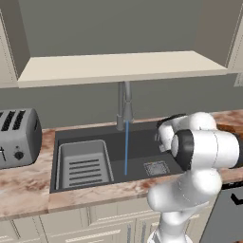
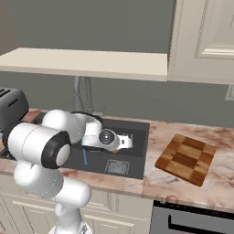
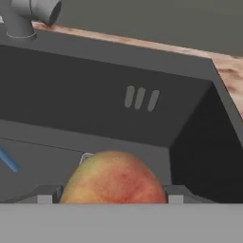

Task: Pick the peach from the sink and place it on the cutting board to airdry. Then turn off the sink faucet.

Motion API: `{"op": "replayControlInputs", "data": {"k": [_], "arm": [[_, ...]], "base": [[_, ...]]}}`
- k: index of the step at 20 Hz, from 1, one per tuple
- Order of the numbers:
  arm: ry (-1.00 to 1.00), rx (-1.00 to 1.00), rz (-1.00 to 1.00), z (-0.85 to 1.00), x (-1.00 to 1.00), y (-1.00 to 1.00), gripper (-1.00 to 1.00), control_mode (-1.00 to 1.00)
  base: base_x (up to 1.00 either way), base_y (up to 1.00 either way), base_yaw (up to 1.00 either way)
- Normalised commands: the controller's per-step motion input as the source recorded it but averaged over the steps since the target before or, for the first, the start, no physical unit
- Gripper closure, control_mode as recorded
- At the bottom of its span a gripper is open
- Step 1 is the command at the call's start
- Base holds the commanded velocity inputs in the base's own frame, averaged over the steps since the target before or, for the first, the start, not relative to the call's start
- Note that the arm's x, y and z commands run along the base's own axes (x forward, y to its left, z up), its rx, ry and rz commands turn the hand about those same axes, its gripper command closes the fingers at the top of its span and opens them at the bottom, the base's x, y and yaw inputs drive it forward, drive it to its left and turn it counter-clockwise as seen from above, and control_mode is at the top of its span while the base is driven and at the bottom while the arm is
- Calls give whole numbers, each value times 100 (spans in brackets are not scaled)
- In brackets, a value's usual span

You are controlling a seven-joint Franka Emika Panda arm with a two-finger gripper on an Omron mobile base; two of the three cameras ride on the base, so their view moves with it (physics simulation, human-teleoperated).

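Hand view: the peach [image 3: 114, 178] sits between the pincer [image 3: 110, 198] tips inside the sink [image 3: 95, 99], pinched or not I cannot tell; water runs from the sink faucet [image 1: 125, 108].

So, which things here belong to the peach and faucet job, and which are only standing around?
Belong to the job:
- peach, between the gripper fingertips
- sink, where water is running
- sink faucet
- cutting board, on the counter right of the sink

Only standing around:
- toaster
- ribbed tray insert
- shelf
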Motion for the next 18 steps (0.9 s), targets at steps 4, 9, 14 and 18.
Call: {"op": "replayControlInputs", "data": {"k": [4, 9, 14, 18], "arm": [[2, 0, 0, 100, -7, -17, 100, -100], [12, 3, 1, 100, -1, -19, 100, -100], [18, 4, 1, 100, -9, -33, 100, -100], [21, 10, 4, 100, -6, -35, 100, -100]], "base": [[0, 0, 0], [0, 0, 0], [0, 0, 0], [0, 0, 0]]}}
